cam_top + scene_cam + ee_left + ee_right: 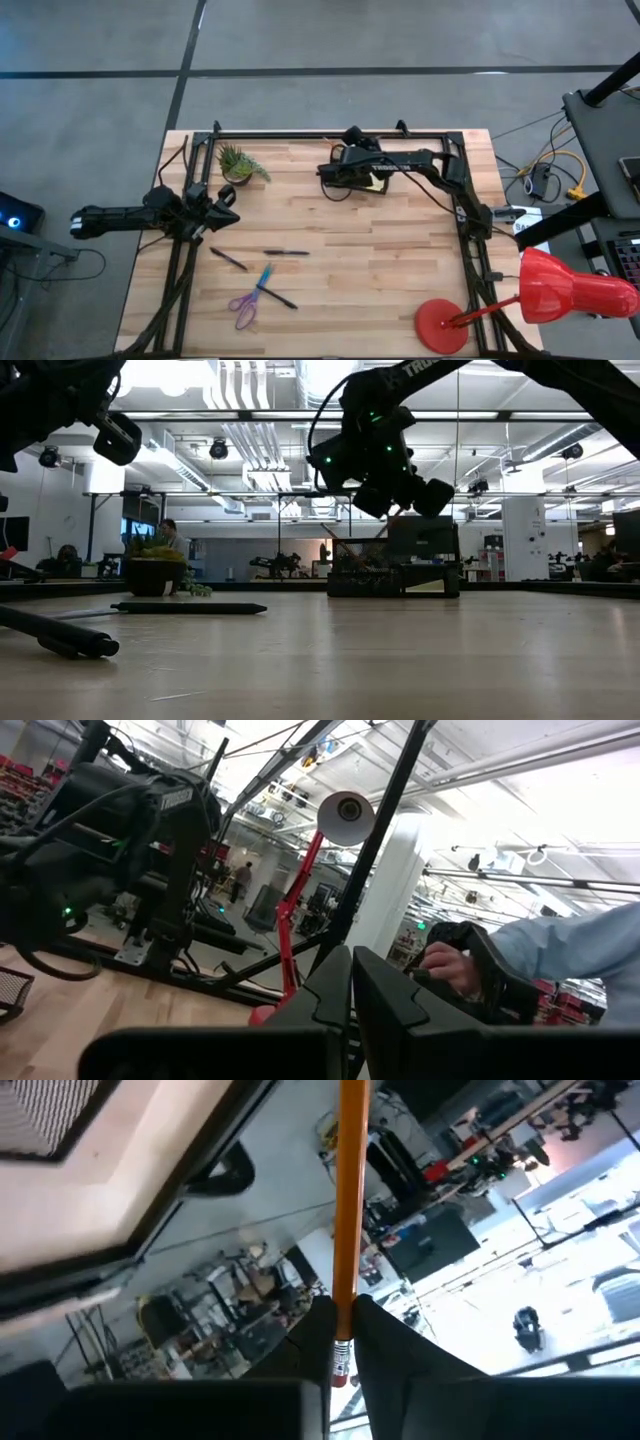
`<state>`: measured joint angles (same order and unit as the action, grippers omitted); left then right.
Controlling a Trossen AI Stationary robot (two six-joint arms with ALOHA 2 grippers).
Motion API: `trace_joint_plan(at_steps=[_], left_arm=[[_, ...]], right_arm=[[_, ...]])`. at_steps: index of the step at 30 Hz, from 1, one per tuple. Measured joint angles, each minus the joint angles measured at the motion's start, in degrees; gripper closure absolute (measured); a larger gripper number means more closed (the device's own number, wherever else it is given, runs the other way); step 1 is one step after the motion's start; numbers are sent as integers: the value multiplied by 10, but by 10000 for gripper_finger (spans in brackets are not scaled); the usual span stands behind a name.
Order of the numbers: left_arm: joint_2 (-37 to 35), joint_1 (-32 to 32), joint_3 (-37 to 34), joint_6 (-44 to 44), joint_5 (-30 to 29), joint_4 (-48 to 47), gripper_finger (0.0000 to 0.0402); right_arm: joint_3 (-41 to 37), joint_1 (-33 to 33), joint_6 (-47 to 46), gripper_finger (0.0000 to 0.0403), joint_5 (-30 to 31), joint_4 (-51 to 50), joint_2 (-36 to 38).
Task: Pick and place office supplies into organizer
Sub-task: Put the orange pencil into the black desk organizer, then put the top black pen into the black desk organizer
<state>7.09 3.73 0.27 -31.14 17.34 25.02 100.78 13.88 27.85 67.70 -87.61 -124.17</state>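
The right gripper (342,1330) clamps an orange pencil (350,1200) between its two dark fingers (385,1342), the jaws drawn in tight on the shaft just above the metal ferrule and pink eraser. In the right wrist view the pencil runs straight out from the fingers, with a corner of the wooden table (120,1150) and a patch of black mesh at the edge. From above, the right arm reaches across the far side of the table (340,290), its gripper (335,160) over the black organizer (355,180), where a yellow pad (377,183) shows beside it. The level view has the same gripper (395,485) hanging above the organizer (395,575), clear of its top.

The left gripper (222,207) waits at the table's left side, near the potted plant (238,165); its fingers (325,995) are pressed together with nothing between them. Beyond them the left wrist view shows the red lamp (335,830) and a person's hand (450,968) in a light blue sleeve.

Still on the near part of the table lie the purple scissors (245,305) and three black pens (286,253), well apart from the organizer. The red lamp (540,290) stands at the near right corner.
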Motion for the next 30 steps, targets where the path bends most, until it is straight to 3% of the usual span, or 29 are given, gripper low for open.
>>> trace_joint_plan(at_steps=[8, 15, 18, 20, 26, 28, 30], left_arm=[[0, 0, 0, 0, 0, 0, 402], [0, 0, 0, 0, 0, 0, 402], [0, 0, 0, 0, 0, 0, 402], [0, 0, 0, 0, 0, 0, 402], [0, 0, 0, 0, 0, 0, 402], [0, 0, 0, 0, 0, 0, 402], [0, 0, 0, 0, 0, 0, 402]], right_arm=[[24, -19, -3, 301, -3, 33, -2], [84, -55, -20, 268, -30, 34, -2], [127, -78, -28, 264, -121, 35, -2], [153, -91, -29, 264, -221, 41, -1], [212, -124, -139, 274, -649, 82, -14], [218, -138, -210, 278, -692, 129, -27], [218, -153, -270, 280, -692, 191, -44]])
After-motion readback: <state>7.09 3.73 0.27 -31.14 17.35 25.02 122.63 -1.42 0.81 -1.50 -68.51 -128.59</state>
